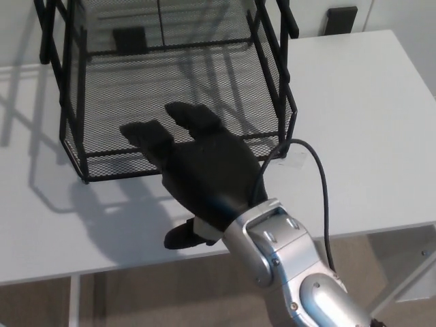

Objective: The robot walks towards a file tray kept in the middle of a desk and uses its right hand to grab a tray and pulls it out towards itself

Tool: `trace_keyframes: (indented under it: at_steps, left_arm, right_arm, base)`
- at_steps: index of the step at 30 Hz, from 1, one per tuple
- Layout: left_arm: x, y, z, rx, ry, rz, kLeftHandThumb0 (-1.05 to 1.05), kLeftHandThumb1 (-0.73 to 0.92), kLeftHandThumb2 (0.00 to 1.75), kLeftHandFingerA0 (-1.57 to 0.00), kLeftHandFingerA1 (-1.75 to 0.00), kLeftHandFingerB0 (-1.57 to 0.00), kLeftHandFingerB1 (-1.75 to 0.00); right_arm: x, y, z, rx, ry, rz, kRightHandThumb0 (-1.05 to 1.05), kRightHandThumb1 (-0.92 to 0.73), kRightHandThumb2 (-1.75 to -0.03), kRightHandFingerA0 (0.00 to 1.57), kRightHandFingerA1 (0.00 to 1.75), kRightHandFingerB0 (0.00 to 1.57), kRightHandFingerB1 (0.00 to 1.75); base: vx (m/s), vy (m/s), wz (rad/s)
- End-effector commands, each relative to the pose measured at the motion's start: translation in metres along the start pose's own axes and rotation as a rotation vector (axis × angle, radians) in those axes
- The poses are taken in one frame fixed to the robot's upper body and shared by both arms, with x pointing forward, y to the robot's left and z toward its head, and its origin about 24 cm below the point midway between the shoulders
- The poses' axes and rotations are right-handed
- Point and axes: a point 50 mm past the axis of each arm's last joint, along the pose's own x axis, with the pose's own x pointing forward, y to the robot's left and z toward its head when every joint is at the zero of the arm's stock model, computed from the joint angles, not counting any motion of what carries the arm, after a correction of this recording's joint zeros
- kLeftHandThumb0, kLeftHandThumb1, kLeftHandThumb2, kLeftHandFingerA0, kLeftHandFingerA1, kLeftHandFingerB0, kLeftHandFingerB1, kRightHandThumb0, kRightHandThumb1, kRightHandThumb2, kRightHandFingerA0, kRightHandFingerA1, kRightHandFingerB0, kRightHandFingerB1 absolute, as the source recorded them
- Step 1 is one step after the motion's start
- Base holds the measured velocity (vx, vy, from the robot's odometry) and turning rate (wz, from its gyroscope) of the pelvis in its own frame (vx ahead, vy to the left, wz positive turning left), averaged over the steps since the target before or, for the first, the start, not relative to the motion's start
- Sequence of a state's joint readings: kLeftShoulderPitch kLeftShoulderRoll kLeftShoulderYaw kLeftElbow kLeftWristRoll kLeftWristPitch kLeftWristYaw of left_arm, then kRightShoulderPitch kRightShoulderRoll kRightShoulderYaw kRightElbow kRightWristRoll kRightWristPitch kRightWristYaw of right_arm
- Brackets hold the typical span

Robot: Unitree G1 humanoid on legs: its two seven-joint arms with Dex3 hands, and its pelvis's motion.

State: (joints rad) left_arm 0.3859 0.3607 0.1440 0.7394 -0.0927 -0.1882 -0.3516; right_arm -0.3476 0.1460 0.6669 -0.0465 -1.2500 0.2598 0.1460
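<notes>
A black wire-mesh file tray (170,82) stands in the middle of the white desk (368,122), its front rim facing me. My right hand (197,170) hangs over that front rim, palm down. Its two fingers (153,136) are spread and reach out above the mesh floor of the lowest tray, while the thumb (180,235) sticks out below, over the desk. The fingers hold nothing. The silver forearm (286,266) comes in from the lower right. My left hand does not show.
A thin black cable (320,184) loops from the wrist over the desk. A dark block (340,19) stands at the desk's far edge on the right. The near desk edge runs below the hand, with floor beyond.
</notes>
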Motion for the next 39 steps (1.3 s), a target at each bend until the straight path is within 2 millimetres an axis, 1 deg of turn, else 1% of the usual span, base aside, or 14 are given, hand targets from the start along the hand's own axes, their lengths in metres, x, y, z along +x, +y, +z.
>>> trace_keyframes:
  at_steps: [1,11,12,13,15,16,23,24,25,26,29,31,32,39]
  left_arm:
    - [-0.004,0.016,0.012,0.224,-0.015,0.017,-0.25,0.48,0.61,-0.50,-0.47,-0.40,-0.42]
    - [-0.004,0.015,0.017,0.282,-0.033,0.001,-0.26,0.48,0.62,-0.50,-0.48,-0.40,-0.43]
    - [-0.004,0.014,0.017,0.284,-0.032,-0.001,-0.26,0.48,0.61,-0.51,-0.48,-0.41,-0.43]
    - [-0.004,0.014,0.017,0.293,-0.031,0.000,-0.27,0.47,0.62,-0.52,-0.49,-0.41,-0.43]
    - [-0.004,0.013,0.017,0.307,-0.036,-0.004,-0.27,0.48,0.62,-0.51,-0.49,-0.41,-0.43]
    - [-0.005,0.014,0.016,0.307,-0.034,-0.008,-0.28,0.48,0.63,-0.50,-0.49,-0.40,-0.44]
    - [-0.005,0.013,0.016,0.340,-0.021,-0.013,-0.30,0.48,0.63,-0.49,-0.48,-0.40,-0.43]
    - [-0.005,0.013,0.017,0.335,-0.021,-0.017,-0.29,0.48,0.63,-0.48,-0.48,-0.40,-0.43]
    - [-0.005,0.013,0.017,0.351,-0.027,-0.017,-0.30,0.48,0.63,-0.49,-0.48,-0.41,-0.44]
    - [-0.004,0.013,0.017,0.348,-0.024,-0.018,-0.29,0.48,0.63,-0.49,-0.48,-0.41,-0.44]
    - [-0.005,0.013,0.017,0.365,-0.024,-0.022,-0.30,0.48,0.63,-0.49,-0.48,-0.41,-0.44]
    - [-0.005,0.013,0.017,0.361,-0.021,-0.024,-0.29,0.48,0.63,-0.49,-0.47,-0.40,-0.43]
    - [-0.005,0.013,0.016,0.356,-0.021,-0.023,-0.29,0.48,0.63,-0.48,-0.48,-0.40,-0.43]
    - [-0.005,0.013,0.016,0.378,-0.021,-0.029,-0.30,0.48,0.63,-0.49,-0.48,-0.40,-0.43]
  right_arm:
    - [-0.008,0.000,-0.020,-0.400,0.260,-0.139,-1.00,-0.30,-0.66,0.00,0.38,0.01,0.60]
    - [-0.006,0.003,-0.026,-0.388,0.304,-0.096,-0.96,-0.29,-0.65,0.00,0.45,0.02,0.59]
    - [-0.006,0.003,-0.026,-0.390,0.308,-0.089,-0.90,-0.36,-0.53,0.00,0.54,0.01,0.62]
    - [-0.006,0.003,-0.027,-0.390,0.311,-0.090,-0.91,-0.28,-0.65,0.00,0.50,0.02,0.60]
    - [-0.006,0.004,-0.027,-0.396,0.316,-0.088,-0.92,-0.36,-0.53,0.00,0.56,0.01,0.62]
    - [-0.006,0.004,-0.027,-0.395,0.318,-0.086,-0.95,-0.28,-0.66,0.00,0.52,0.02,0.61]
    - [-0.006,0.003,-0.025,-0.376,0.326,-0.066,-0.92,-0.29,-0.66,0.00,0.46,0.02,0.53]
    - [-0.006,0.003,-0.025,-0.372,0.328,-0.068,-0.88,-0.35,-0.53,0.00,0.55,0.01,0.61]
    - [-0.006,0.003,-0.025,-0.366,0.328,-0.061,-0.87,-0.35,-0.53,0.00,0.57,0.02,0.61]
    - [-0.006,0.004,-0.026,-0.362,0.327,-0.060,-0.87,-0.27,-0.64,0.00,0.54,0.02,0.57]
    - [-0.004,0.007,-0.029,-0.337,0.340,-0.017,-0.90,-0.28,-0.63,0.00,0.43,0.02,0.53]
    - [-0.004,0.011,-0.032,-0.326,0.342,-0.007,-0.88,-0.27,-0.62,0.00,0.56,0.05,0.56]
    - [-0.003,0.012,-0.033,-0.323,0.345,0.000,-0.34,0.16,-0.65,0.06,0.60,0.00,0.53]
    - [0.001,0.019,-0.038,-0.333,0.346,0.033,-0.35,0.14,-0.66,0.07,0.60,0.00,0.53]
  base:
    - [0.00,0.000,0.00]
    - [0.00,0.000,0.00]
    - [0.00,0.000,0.00]
    - [0.00,0.000,0.00]
    - [0.00,0.000,0.00]
    - [0.00,0.000,0.00]
    - [0.00,0.000,0.00]
    - [0.00,0.000,0.00]
    - [0.00,0.000,0.00]
    - [0.00,0.000,0.00]
    - [0.00,0.000,0.00]
    - [0.00,0.000,0.00]
    - [0.00,0.000,0.00]
    - [0.00,0.000,0.00]
